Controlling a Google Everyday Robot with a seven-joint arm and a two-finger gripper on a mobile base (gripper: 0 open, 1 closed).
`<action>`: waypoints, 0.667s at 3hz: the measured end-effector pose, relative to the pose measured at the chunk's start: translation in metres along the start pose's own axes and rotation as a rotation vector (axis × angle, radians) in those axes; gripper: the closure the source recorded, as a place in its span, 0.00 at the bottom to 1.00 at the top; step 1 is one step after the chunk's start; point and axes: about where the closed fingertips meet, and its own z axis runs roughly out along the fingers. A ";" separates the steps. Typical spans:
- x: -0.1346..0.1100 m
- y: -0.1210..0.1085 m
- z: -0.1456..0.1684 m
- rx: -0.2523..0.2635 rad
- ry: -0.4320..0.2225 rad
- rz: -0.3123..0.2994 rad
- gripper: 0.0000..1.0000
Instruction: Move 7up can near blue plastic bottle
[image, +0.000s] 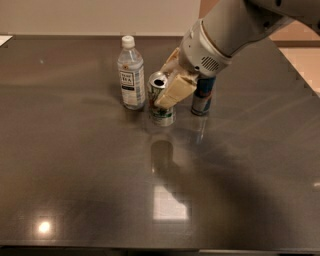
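Holding 7up can pinched in pincer, just beside bottle; I lower it upright onto desk, then release without nudging bottle.

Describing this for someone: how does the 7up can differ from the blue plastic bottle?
The 7up can is shorter, silver-green; the blue plastic bottle taller, clear. The can's top is open; the bottle is capped white. The gripper is shut on the can; the bottle stands free. Both are drink containers.
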 end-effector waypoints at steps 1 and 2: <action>-0.001 -0.022 0.012 0.012 0.002 0.024 1.00; -0.001 -0.034 0.029 -0.002 0.002 0.038 0.81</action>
